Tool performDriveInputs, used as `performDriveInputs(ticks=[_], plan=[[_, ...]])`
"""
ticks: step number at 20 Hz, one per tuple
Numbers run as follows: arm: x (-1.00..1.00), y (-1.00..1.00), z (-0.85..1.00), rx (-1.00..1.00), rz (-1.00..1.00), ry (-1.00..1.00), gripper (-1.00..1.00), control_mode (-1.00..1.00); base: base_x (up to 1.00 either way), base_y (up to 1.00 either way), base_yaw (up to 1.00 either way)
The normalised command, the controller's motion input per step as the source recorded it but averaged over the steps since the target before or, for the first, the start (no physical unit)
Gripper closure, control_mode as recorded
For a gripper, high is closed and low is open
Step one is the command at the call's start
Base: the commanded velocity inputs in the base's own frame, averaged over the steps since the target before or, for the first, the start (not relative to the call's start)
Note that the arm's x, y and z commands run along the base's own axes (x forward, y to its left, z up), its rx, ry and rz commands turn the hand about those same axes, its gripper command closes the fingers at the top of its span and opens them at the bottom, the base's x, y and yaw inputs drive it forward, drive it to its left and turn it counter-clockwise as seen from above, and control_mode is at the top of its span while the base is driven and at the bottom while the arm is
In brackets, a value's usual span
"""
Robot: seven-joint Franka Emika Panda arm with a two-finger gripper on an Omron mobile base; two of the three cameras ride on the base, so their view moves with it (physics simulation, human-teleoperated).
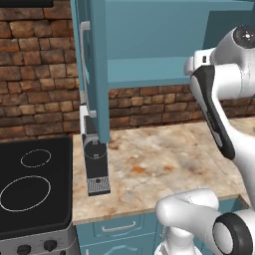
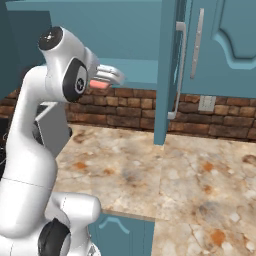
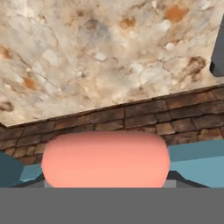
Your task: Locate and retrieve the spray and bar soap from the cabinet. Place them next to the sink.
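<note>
My gripper (image 2: 108,78) is shut on the bar soap (image 2: 99,83), a salmon-orange rounded bar. It is held in the air just in front of the cabinet (image 1: 149,45) at the height of its shelf. In the hand view the bar soap (image 3: 105,159) lies across the bottom between the fingertips. That view is rolled over, with the counter (image 3: 100,52) at its top. The cabinet's door (image 1: 97,64) stands open and edge-on, with a pale bar handle (image 2: 180,70). The spray and the sink are out of view.
A dark coffee machine (image 1: 94,159) stands on the marble counter (image 1: 159,164) below the open door. A black cooktop (image 1: 32,184) lies to the left. A brick wall (image 1: 40,84) runs behind. A closed teal cabinet door (image 2: 225,45) and a wall outlet (image 2: 206,103) are at the right.
</note>
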Motion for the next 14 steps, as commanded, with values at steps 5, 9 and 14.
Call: performDriveInputs(ticks=[5, 9, 14], plan=[[-1.00, 0.24, -0.08, 0.03, 0.00, 0.00, 1.00, -1.00, 0.00, 0.00, 0.00], [-0.96, 0.01, -0.19, 0.03, 0.00, -0.01, 1.00, -1.00, 0.00, 0.00, 0.00], [-0.89, 0.01, -0.33, 0.00, -0.01, -0.01, 1.00, -1.00, 0.00, 0.00, 0.00]])
